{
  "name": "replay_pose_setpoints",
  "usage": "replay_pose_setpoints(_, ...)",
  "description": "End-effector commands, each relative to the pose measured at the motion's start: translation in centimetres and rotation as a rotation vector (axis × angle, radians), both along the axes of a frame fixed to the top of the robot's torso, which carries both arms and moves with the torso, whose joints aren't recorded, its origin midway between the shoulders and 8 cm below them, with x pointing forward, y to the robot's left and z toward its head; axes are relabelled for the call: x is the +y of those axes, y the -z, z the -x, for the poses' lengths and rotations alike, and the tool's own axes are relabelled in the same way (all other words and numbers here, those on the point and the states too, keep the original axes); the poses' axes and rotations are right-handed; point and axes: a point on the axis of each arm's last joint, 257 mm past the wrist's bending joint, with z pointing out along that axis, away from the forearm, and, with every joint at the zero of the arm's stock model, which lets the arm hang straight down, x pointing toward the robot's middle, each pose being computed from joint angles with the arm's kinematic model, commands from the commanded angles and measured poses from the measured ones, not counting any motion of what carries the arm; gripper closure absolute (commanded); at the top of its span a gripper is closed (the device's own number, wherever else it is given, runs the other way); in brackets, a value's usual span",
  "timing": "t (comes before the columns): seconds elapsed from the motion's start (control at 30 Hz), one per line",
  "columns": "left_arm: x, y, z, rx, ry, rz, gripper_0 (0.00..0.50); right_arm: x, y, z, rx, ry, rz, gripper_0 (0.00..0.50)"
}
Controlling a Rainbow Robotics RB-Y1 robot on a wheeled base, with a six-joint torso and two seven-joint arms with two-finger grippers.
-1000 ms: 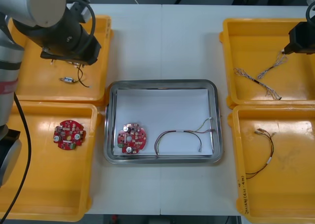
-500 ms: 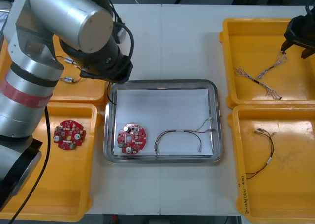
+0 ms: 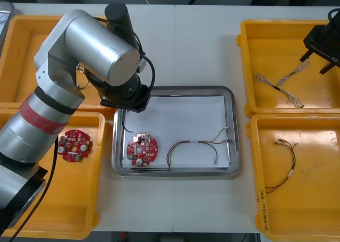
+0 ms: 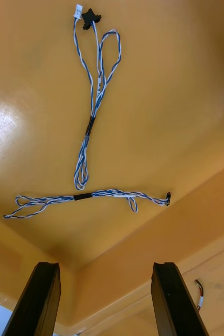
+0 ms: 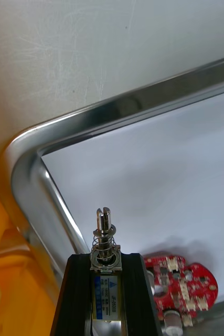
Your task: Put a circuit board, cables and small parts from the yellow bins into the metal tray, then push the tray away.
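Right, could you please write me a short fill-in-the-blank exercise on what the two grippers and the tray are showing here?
1. The left gripper is ____ on a small metal part above a corner of the tray.
2. The right gripper hangs ____ over the blue and white cables.
3. Inside the tray, the cable lies to the ____ of the circuit board.
Missing words: shut; open; right.

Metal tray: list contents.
The metal tray holds a red circuit board and a red and yellow cable. The left claw, shut on a small metal part, hides its far-left corner; the right claw hangs over a yellow bin.
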Motion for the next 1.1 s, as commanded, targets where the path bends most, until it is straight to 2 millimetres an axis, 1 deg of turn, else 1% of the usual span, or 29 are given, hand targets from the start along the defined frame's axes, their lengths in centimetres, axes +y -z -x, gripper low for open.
replay_pose_setpoints(0.03, -2.1, 1.7, -0.4, -0.009, -0.099, 0.062, 0.497, -0.2, -3.6, -2.2, -0.102, 0.056, 0.007, 0.0)
replay_pose_setpoints(0.2, -2.5, 2.7, -0.7, -0.012, -0.106, 0.074, 0.5, -0.2, -3.6, -3.8, -0.147, 0.081, 0.001, 0.0)
replay_pose_setpoints(0.33, -2.9, 4.1, -0.9, -0.013, -0.108, 0.097, 0.497, -0.1, -3.7, -5.2, -0.171, 0.102, -0.013, 0.0)
replay_pose_setpoints(0.43, -3.0, 4.4, -1.0, -0.02, -0.112, 0.103, 0.497, 0.1, -3.6, -6.2, -0.19, 0.112, -0.018, 0.0)
replay_pose_setpoints(0.6, -3.2, 4.6, -0.9, -0.017, -0.113, 0.105, 0.495, -0.1, -3.0, -7.3, -0.206, 0.126, -0.015, 0.0)
replay_pose_setpoints(0.67, -3.2, 4.7, -0.8, -0.015, -0.115, 0.104, 0.484, 0.0, -2.8, -7.7, -0.211, 0.13, -0.018, 0.0)
replay_pose_setpoints(0.7, -3.3, 4.7, -0.8, -0.015, -0.116, 0.104, 0.436, 0.1, -2.7, -7.9, -0.212, 0.132, -0.02, 0.0)
replay_pose_setpoints(0.73, -3.2, 4.7, -0.8, -0.014, -0.119, 0.105, 0.332, 0.1, -2.7, -8.2, -0.217, 0.137, -0.023, 0.0)
replay_pose_setpoints(0.77, -3.3, 4.7, -0.8, -0.014, -0.119, 0.107, 0.248, 0.0, -2.6, -8.2, -0.217, 0.14, -0.023, 0.0)
replay_pose_setpoints(0.8, -3.3, 4.7, -0.8, -0.014, -0.123, 0.109, 0.116, -0.1, -2.5, -8.4, -0.218, 0.146, -0.024, 0.0)
replay_pose_setpoints(0.87, -3.3, 4.7, -0.8, -0.014, -0.129, 0.11, 0.0, -0.3, -2.1, -8.7, -0.224, 0.155, -0.025, 0.0)
replay_pose_setpoints(1.0, -3.4, 4.7, -0.8, -0.012, -0.137, 0.116, 0.0, -0.5, -0.9, -9.0, -0.22, 0.172, -0.03, 0.0)
replay_pose_setpoints(1.03, -3.4, 4.6, -0.8, -0.013, -0.137, 0.118, 0.0, -0.4, -0.4, -9.0, -0.215, 0.175, -0.032, 0.0)
replay_pose_setpoints(1.07, -3.4, 4.6, -0.8, -0.013, -0.137, 0.118, 0.0, -0.4, -0.4, -9.0, -0.215, 0.175, -0.032, 0.0)
replay_pose_setpoints(1.1, -3.4, 4.6, -0.8, -0.016, -0.137, 0.119, 0.0, -0.2, 0.2, -9.1, -0.209, 0.179, -0.034, 0.0)
